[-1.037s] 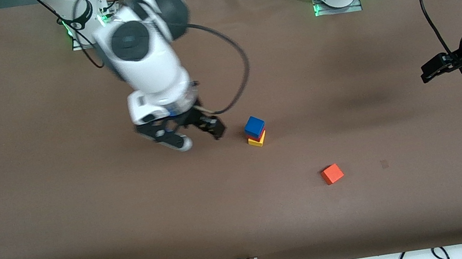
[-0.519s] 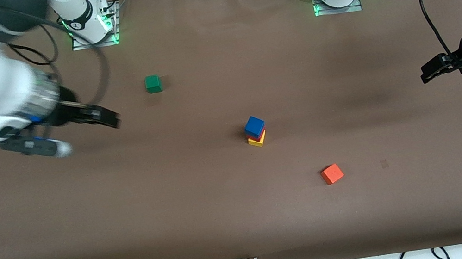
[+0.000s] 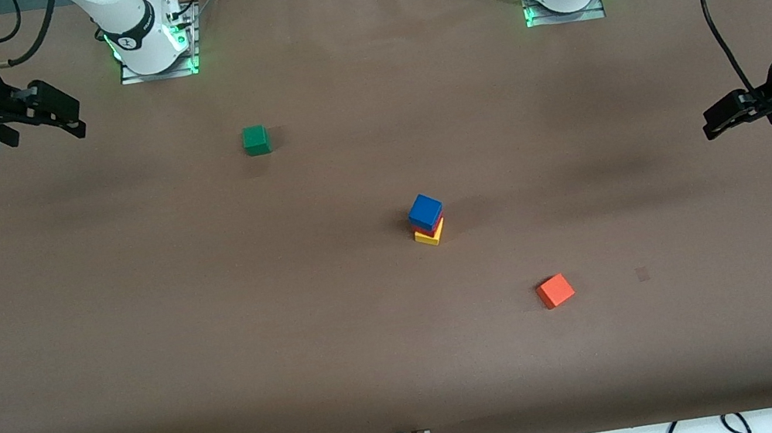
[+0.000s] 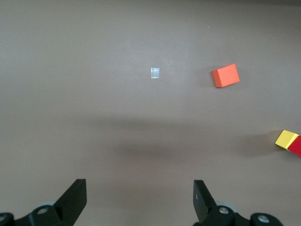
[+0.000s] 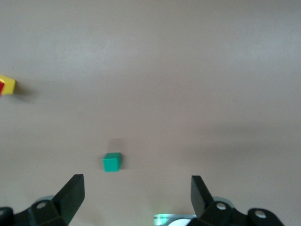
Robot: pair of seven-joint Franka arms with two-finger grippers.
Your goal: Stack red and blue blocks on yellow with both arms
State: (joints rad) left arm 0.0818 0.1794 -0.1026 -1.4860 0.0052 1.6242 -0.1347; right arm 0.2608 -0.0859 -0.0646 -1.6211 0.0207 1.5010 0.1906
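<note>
The small matte blue cube (image 3: 425,211) sits on top of the deep red cube (image 3: 427,227), which rests on the bright-yellow cube (image 3: 428,236), the three forming a slightly twisted tower near the middle of the brown table (image 3: 138,328); in the left wrist view only the yellow cube's corner (image 4: 286,139) and a sliver of the red one (image 4: 296,147) show at the edge. What has just changed is the right gripper (image 3: 36,114): a second ago it hung just beside the tower, and it has since swung away to the right arm's end of the table, near its base, with its black fingers spread wide and nothing between them. The tower has not shifted while the arm left, so I judge the stacking complete and the withdrawal a clean release. The left gripper (image 3: 729,112) waits over the left arm's end of the table, its fingers likewise apart and empty. All cubes look like plain, sharp-edged, matte painted blocks of equal size. A green cube (image 3: 256,140) lies farther from the front camera than the tower, toward the right arm's end, and a lighter orange cube (image 3: 554,291) lies nearer, toward the left arm's end. The table covering is a dull, smooth brown sheet.
</note>
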